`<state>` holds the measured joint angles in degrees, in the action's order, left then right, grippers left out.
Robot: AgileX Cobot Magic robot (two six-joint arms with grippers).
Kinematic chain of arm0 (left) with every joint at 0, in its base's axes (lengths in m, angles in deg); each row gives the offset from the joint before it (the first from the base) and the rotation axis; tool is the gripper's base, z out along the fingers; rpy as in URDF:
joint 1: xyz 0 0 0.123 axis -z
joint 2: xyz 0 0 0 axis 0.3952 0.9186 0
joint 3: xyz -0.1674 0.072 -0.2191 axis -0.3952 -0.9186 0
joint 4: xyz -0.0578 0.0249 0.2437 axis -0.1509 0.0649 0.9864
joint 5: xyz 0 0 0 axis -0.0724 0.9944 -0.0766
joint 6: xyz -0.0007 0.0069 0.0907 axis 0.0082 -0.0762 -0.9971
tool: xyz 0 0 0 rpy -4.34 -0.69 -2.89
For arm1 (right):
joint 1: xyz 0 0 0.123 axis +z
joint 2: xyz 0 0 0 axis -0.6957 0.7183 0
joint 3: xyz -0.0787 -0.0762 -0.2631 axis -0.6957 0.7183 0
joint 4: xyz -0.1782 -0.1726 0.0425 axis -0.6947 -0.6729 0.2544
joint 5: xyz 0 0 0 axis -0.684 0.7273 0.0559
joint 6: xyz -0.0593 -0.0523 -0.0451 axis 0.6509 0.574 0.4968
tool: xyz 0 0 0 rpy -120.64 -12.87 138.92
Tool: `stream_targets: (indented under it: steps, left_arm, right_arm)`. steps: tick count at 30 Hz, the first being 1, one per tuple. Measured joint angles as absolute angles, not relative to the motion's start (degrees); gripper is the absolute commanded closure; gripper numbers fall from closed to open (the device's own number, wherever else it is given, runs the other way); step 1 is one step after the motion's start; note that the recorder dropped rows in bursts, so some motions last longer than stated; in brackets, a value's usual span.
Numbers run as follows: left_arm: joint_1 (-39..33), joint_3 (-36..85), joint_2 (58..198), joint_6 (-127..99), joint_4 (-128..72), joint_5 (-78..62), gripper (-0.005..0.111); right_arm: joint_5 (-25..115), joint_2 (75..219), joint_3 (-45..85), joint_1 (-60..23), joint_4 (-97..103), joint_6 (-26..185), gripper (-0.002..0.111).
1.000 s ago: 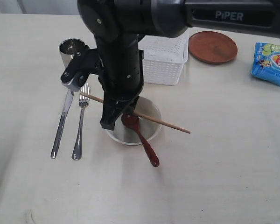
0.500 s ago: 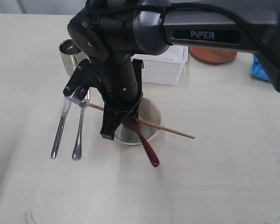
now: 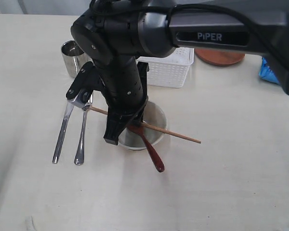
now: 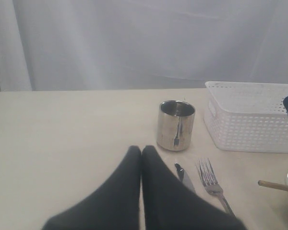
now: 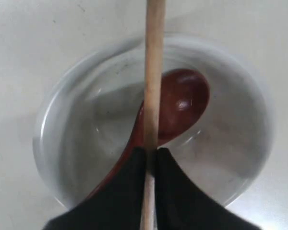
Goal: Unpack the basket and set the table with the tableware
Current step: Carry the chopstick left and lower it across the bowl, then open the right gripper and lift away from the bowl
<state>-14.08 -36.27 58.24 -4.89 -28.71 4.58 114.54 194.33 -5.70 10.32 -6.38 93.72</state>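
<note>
The right gripper (image 5: 151, 152) is pinching a pale wooden chopstick (image 5: 153, 72) between its two black fingers, the jaws standing almost together with only the thin stick between them. In the exterior view this right gripper (image 3: 116, 134) is pointing down over the near left rim of a shallow off-white round bowl (image 3: 159, 118), and the chopstick (image 3: 178, 135) is crossing above the bowl at a slant, one end reaching past the bowl to the right, the other toward the cutlery on the left. Whether the stick is touching the rim cannot be told.

Under the chopstick, a red-brown wooden spoon (image 5: 182, 100) is lying with its head inside the bowl (image 5: 48, 124); its handle (image 3: 154, 155) is leaning out over the near rim onto the large pale beige table (image 3: 231, 183).

The left gripper (image 4: 140, 152) is hovering above the tabletop with its dark jaws pressed together, holding nothing.

Just left of the bowl, a steel knife (image 3: 62, 132) and a steel fork (image 3: 83, 130) are lying side by side, apart from each other. Behind them a steel cylindrical cup (image 3: 70, 57) is standing upright. A white rectangular lattice plastic basket (image 3: 171, 70) is sitting behind the bowl, and a round brown plate (image 3: 219, 57) is lying flat just right of it. A blue snack bag (image 3: 269, 70) is peeking out at the right edge.
</note>
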Motion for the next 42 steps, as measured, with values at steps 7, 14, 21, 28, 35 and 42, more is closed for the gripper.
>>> stream_targets:
  steps: [7, 14, 21, 28, 35, 42]
  left_arm:
    - [-14.08, -36.27, 58.24, -4.89, -28.71, 4.58, 0.107]
    - [-14.08, -36.27, 58.24, -4.89, -28.71, 4.58, 0.107]
    - [-14.08, -36.27, 58.24, -4.89, -28.71, 4.58, 0.107]
    - [-14.08, -36.27, 58.24, -4.89, -28.71, 4.58, 0.107]
    - [-14.08, -36.27, 58.24, -4.89, -28.71, 4.58, 0.107]
    - [-14.08, -36.27, 58.24, -4.89, -28.71, 4.58, 0.107]
  right_arm:
    - [114.54, 194.33, -5.7, 10.32, -5.34, 93.72, 0.108]
    - [114.54, 194.33, -5.7, 10.32, -5.2, 93.72, 0.108]
    - [114.54, 194.33, -5.7, 10.32, -5.2, 93.72, 0.095]
    - [114.54, 194.33, -5.7, 10.32, -5.35, 93.27, 0.071]
    - [114.54, 193.04, -5.7, 10.32, -6.96, 91.85, 0.071]
    - [114.39, 185.91, -8.99, 10.32, -9.53, 89.51, 0.08]
